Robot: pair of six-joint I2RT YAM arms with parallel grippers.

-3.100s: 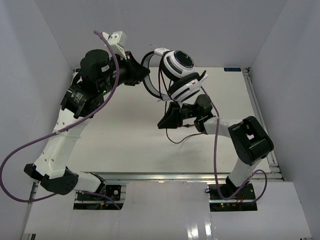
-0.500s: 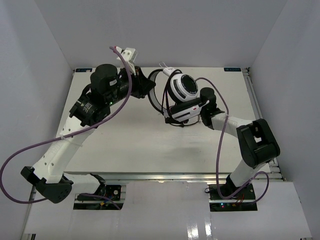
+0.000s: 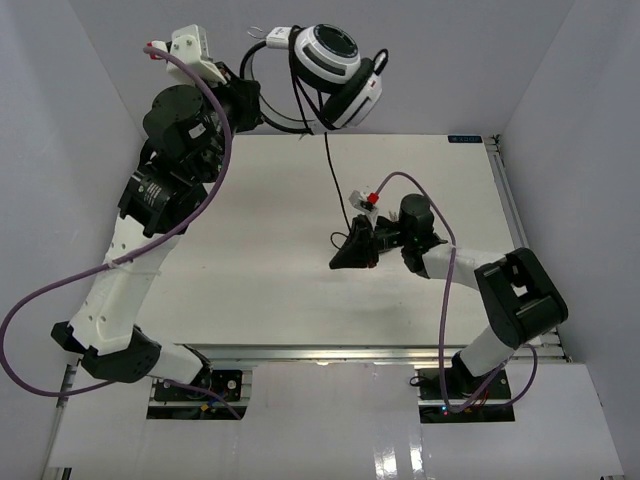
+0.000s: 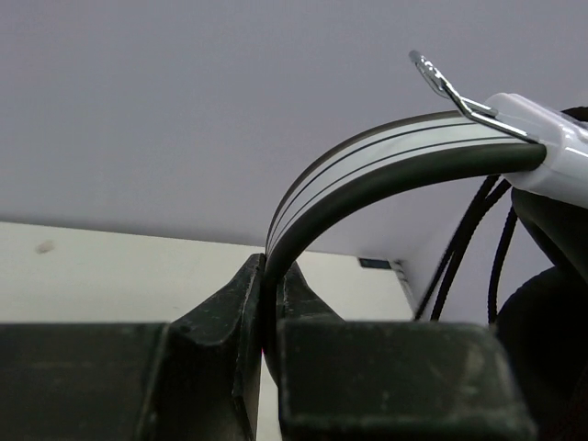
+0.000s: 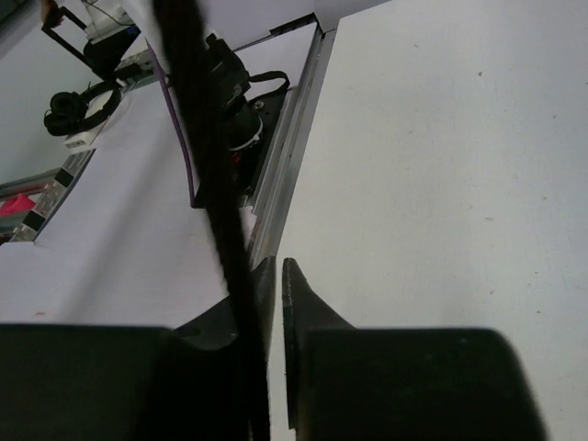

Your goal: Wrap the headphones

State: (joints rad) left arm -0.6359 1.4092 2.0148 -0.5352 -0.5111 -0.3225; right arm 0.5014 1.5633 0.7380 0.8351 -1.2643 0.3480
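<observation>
Clamping the headphones' glossy curved headband, left gripper; right gripper (matte black) pinching thin cord.

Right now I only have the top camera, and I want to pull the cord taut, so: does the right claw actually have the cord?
Observer: Right wrist view: the right claw is shut, but the cord runs just beside the slit between the fingers, not visibly in it. I cannot confirm a pinch.
Operator: And the other arm's hold?
Observer: Left wrist view: the left claw is clamped on the headband, which sits squarely between its fingertips.
</observation>
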